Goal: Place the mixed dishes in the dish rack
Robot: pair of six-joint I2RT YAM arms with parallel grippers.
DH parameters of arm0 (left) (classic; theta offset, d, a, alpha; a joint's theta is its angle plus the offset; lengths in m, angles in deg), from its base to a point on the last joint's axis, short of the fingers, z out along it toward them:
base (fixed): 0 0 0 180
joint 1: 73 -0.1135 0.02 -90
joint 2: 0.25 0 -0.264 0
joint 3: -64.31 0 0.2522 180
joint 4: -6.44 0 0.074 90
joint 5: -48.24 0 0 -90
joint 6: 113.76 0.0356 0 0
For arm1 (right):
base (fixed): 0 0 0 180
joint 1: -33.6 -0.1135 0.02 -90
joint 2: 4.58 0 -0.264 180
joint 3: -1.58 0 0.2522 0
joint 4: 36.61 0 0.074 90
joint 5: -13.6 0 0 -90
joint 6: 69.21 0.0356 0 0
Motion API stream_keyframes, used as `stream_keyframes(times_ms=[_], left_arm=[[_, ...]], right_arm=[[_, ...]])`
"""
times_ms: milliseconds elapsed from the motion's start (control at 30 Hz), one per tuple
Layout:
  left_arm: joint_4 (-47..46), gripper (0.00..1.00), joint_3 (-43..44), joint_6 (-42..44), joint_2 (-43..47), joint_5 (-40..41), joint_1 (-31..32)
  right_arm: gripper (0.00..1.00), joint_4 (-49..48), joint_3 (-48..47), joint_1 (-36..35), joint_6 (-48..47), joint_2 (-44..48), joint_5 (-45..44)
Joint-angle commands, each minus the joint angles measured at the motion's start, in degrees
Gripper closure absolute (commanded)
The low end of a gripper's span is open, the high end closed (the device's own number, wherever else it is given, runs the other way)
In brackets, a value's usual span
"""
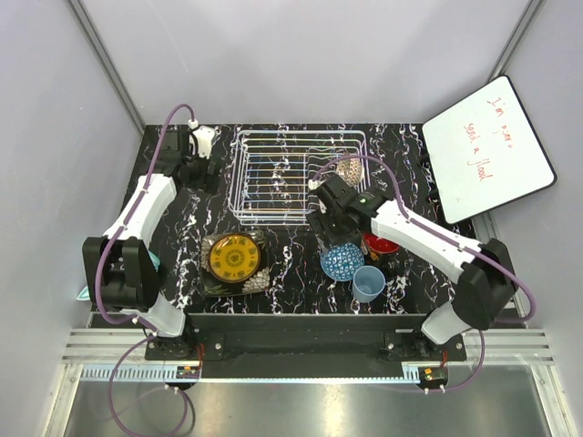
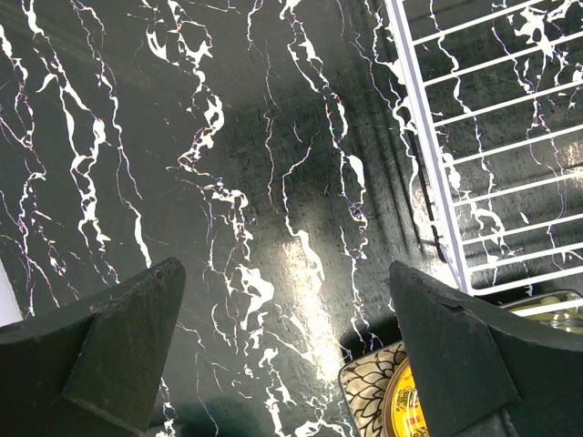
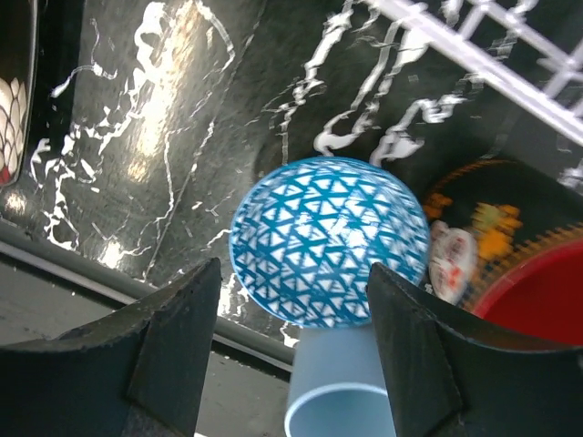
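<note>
Right fingers [image 3: 173, 346] hovering over the blue bowl [image 3: 328, 241]
Spread apart, nothing grabbed; left fingers [image 2: 118, 337] wide open too, by the bench's [image 2: 228, 182] far-left corner.

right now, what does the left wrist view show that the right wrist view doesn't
Only left wrist: the yellow-orange patterned round plate, at the bottom edge. Only right wrist: the blue triangle-patterned bowl, the light-blue cup and the red bowl. Both: the white wire dish rack and the black white-veined tabletop.
</note>
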Motion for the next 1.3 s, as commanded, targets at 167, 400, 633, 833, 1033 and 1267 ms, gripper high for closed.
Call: stream_keyframes(times_ms=[167,400,633,833,1033,1267], left_arm=[[-2.95,0.01,0.28,-0.11,-0.33,0.34,-0.04],[-3.74,0.01,-0.87,0.68,0.46,0.78,0.05],[-5.58,0.01,-2.89,0.77,1.34,-0.54,0.05],[-7.16,0.01,-4.65,0.68,1.25,-1.24,0.05],[-7.52,0.01,-5.26,0.24,1.86,-1.59,0.05],[-7.52,0.01,-5.17,0.24,2.13,-1.51,0.05]], right_arm=[[0.27,-4.12,2.67,-2.92,-0.8,-6.32,3.24],[0.33,-4.38,4.26,-4.86,0.25,-8.25,2.36],[0.35,-4.47,2.24,-7.06,0.95,-13.69,0.87],[0.41,-4.56,-0.75,-8.81,0.69,-17.74,0.34],[0.41,-5.17,-6.89,-11.36,-0.71,-19.67,0.51],[0.4,-5.09,-12.88,-13.21,-3.79,-23.28,1.39]])
